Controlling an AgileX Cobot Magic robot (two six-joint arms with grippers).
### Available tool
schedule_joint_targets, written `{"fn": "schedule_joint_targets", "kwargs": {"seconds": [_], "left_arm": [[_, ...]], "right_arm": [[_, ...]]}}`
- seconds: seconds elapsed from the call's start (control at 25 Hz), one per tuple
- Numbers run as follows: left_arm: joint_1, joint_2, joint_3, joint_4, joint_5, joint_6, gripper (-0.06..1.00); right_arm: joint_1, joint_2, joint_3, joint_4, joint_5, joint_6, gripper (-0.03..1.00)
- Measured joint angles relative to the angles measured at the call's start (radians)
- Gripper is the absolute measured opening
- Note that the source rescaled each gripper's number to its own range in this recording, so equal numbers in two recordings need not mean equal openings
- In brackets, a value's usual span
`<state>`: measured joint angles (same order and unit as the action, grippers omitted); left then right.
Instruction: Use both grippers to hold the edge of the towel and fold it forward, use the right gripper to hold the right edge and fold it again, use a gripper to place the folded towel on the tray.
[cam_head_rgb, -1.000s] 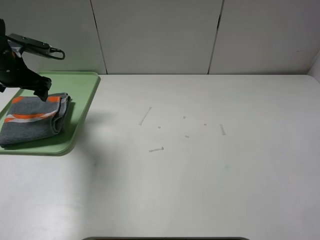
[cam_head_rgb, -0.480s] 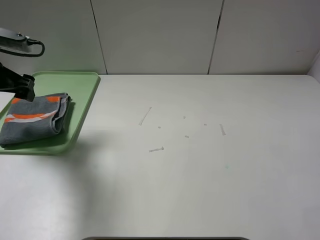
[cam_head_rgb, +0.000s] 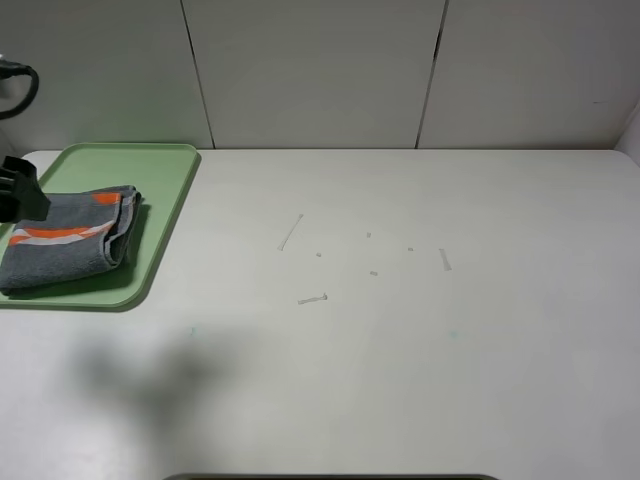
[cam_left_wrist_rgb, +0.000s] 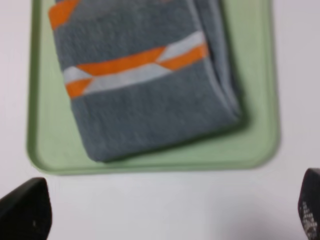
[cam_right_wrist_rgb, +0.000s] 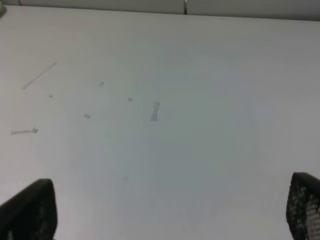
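Note:
The towel (cam_head_rgb: 68, 240) lies folded on the light green tray (cam_head_rgb: 160, 200) at the table's far left, grey with orange patches and a pale stripe facing up. In the left wrist view the folded towel (cam_left_wrist_rgb: 145, 80) fills most of the tray (cam_left_wrist_rgb: 255, 100). My left gripper (cam_left_wrist_rgb: 167, 212) hangs above the table just off the tray's rim, open and holding nothing. In the exterior view only a black part of the left gripper (cam_head_rgb: 22, 195) shows at the frame's left edge. My right gripper (cam_right_wrist_rgb: 167, 207) is open over bare table, fingertips (cam_right_wrist_rgb: 30, 210) wide apart, and is outside the exterior view.
The white table (cam_head_rgb: 400, 350) carries a few small pale scraps (cam_head_rgb: 312, 298) near its middle. Grey wall panels (cam_head_rgb: 320, 70) stand behind the table. The scraps (cam_right_wrist_rgb: 154, 111) also show in the right wrist view.
The left arm has drawn back to the left and out past the frame's edge, away from the tray. The folded towel has stayed in place on the tray.

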<state>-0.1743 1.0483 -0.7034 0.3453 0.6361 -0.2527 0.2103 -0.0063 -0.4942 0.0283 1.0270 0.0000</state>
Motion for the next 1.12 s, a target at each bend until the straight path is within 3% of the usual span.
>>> {"fn": "schedule_joint_targets", "kwargs": {"seconds": [0.44,0.76,1.12], "left_arm": [[-0.149,-0.421,0.098,-0.026,0.208,-0.068,1.00],[-0.156,-0.652,0.189,-0.096,0.269,-0.043,1.00],[-0.158,-0.738,0.198,-0.132,0.278,-0.023,1.00]], "right_arm": [[0.000,0.000,0.000,0.000,0.000,0.000,1.00],[0.000,0.000,0.000,0.000,0.000,0.000,1.00],[0.000,0.000,0.000,0.000,0.000,0.000,1.00]]}}
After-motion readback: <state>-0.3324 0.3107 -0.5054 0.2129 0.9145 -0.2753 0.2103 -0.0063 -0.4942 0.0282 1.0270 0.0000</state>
